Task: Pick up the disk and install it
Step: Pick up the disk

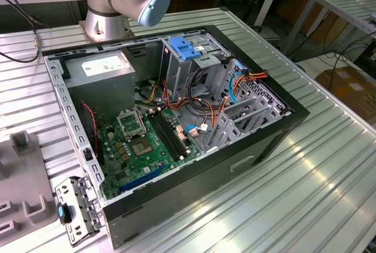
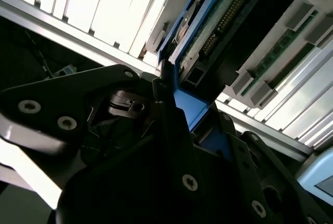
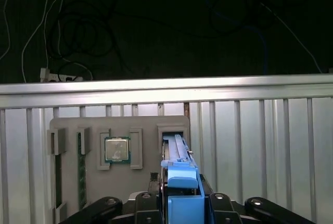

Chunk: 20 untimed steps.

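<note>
First wrist view: gripper (image 3: 180,202) holds disk (image 3: 179,174) edge-up, lengthwise toward tray (image 3: 145,125).

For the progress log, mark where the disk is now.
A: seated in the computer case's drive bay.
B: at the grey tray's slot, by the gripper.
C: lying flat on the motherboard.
B: in the first wrist view the disk stands on edge at a slot of the grey tray, beside the processor chip, with the gripper at it.

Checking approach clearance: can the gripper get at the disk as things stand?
Likely yes: the gripper sits right at the blue end of the disk, nothing between them in both wrist views.
</note>
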Tool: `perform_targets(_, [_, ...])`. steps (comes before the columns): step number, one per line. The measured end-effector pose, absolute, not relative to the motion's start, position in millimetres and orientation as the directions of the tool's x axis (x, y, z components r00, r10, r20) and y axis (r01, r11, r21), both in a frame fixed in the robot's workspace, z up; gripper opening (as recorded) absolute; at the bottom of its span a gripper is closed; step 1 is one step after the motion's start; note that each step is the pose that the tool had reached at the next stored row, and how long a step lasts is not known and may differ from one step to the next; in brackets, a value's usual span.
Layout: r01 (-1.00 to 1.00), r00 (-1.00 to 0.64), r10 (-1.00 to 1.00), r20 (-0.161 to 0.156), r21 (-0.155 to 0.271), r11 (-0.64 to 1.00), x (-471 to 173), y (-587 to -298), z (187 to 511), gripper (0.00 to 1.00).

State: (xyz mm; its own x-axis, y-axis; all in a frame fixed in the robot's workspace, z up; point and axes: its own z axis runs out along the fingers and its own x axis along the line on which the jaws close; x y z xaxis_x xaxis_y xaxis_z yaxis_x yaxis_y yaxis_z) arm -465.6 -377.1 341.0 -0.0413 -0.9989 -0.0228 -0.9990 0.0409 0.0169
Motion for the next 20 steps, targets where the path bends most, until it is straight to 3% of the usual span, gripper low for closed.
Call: perform_targets(20, [-0.999,-0.041,-0.999,-0.018,0.017,0.041,-465.4,-377.1,350.2,0.37])
